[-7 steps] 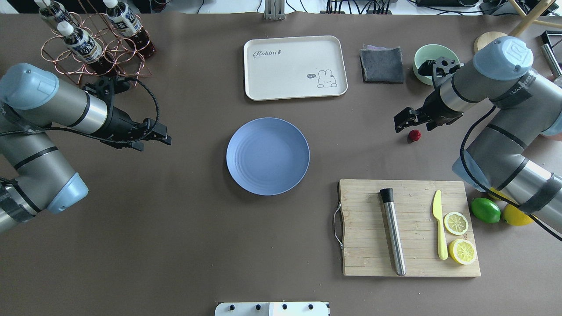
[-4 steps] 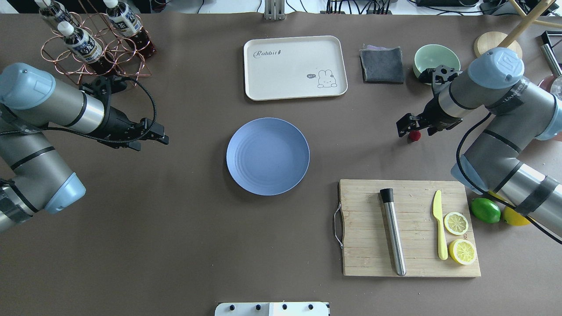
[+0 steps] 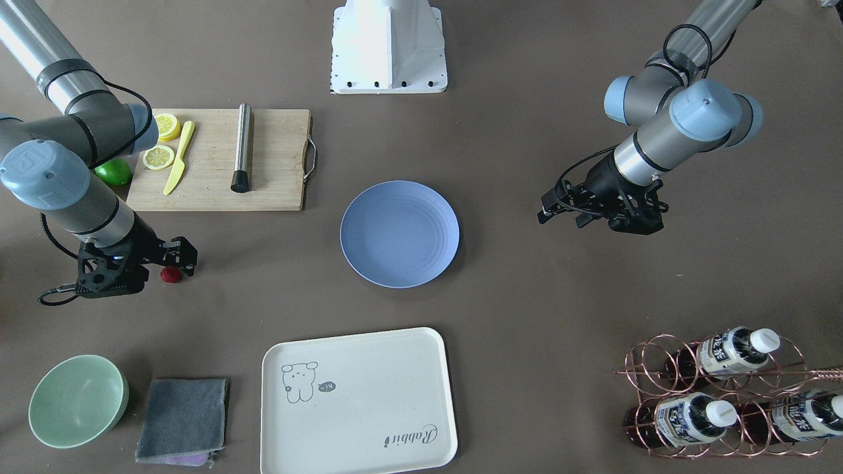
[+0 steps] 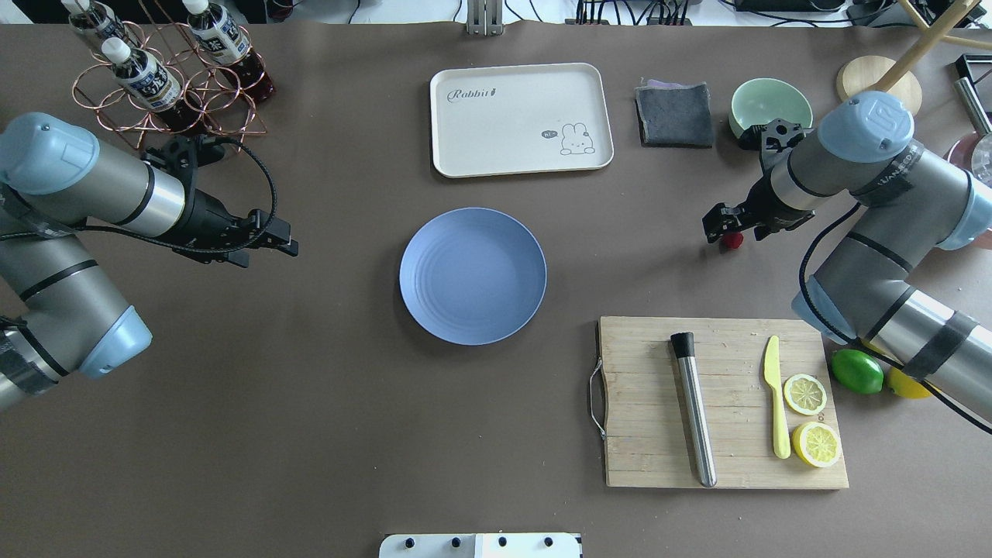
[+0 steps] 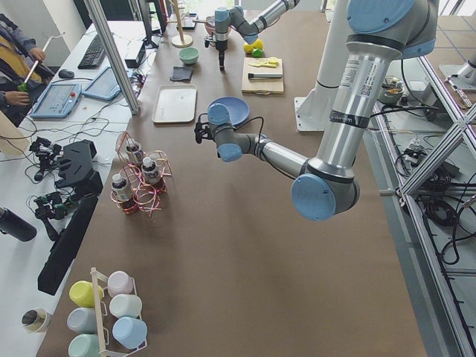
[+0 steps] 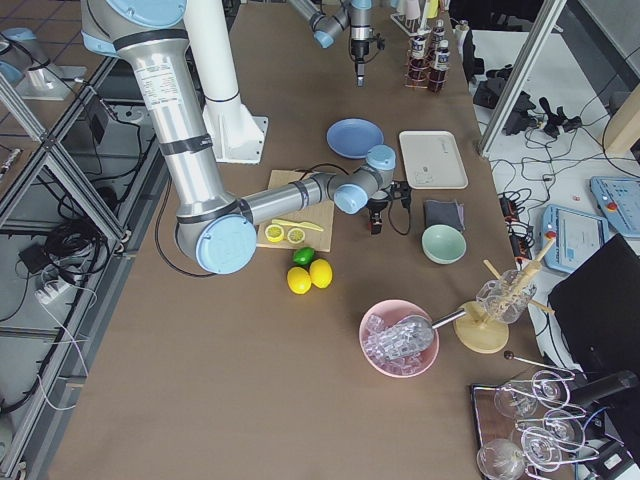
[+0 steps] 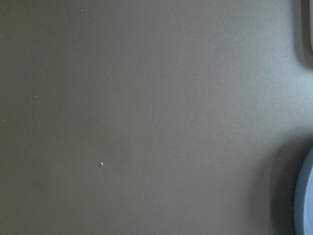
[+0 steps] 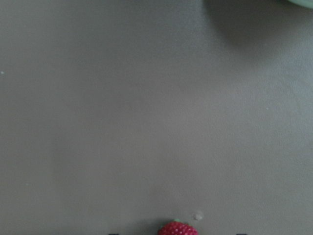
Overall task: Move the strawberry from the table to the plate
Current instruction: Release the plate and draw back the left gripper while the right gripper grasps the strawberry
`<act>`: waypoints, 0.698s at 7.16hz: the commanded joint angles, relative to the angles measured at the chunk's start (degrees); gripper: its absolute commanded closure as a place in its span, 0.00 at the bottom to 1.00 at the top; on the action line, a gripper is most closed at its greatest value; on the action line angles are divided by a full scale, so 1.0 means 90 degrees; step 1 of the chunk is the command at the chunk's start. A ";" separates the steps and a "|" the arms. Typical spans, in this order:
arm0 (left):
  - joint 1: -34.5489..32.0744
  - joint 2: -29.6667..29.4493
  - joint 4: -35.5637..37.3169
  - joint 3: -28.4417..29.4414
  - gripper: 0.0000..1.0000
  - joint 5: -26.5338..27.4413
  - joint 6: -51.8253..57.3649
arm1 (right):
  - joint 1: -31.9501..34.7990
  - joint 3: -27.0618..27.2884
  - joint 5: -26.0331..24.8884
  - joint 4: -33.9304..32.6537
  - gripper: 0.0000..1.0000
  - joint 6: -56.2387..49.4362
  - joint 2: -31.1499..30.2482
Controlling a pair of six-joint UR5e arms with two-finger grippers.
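Note:
The strawberry is a tiny dark-red berry lying on the brown table, right of the plate. My right gripper hangs low directly over it and is open, with a finger on either side of the berry. In the right wrist view the strawberry peeks in at the bottom edge. From the front-facing camera the strawberry lies by the right gripper. The light blue plate sits bare at the table's middle. My left gripper hovers open left of the plate, holding nothing.
A wooden cutting board with a metal muddler, a yellow knife and lemon slices lies in front of the strawberry. A mint-green bowl and a grey cloth are behind it. A white tray and a bottle rack stand at the back.
My right gripper has come down and shifted over the strawberry, which now lies between its fingers. The left arm has hardly moved.

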 commanded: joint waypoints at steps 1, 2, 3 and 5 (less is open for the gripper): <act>0.0014 0.0000 0.0000 0.0034 0.07 0.0023 -0.0001 | -0.0034 0.0014 -0.0001 0.0005 0.68 -0.0005 0.0008; 0.0023 0.0000 -0.0010 0.0034 0.07 0.0043 -0.0001 | -0.0044 0.0014 0.0008 0.0005 0.85 -0.0005 -0.0001; 0.0023 0.0000 -0.0019 0.0034 0.07 0.0033 -0.0001 | -0.0044 0.0053 0.0037 0.0005 1.00 -0.0014 -0.0001; 0.0004 0.0000 -0.0020 -0.0005 0.07 -0.0006 -0.0001 | -0.0034 0.0190 0.0086 -0.0102 1.00 0.0092 0.0513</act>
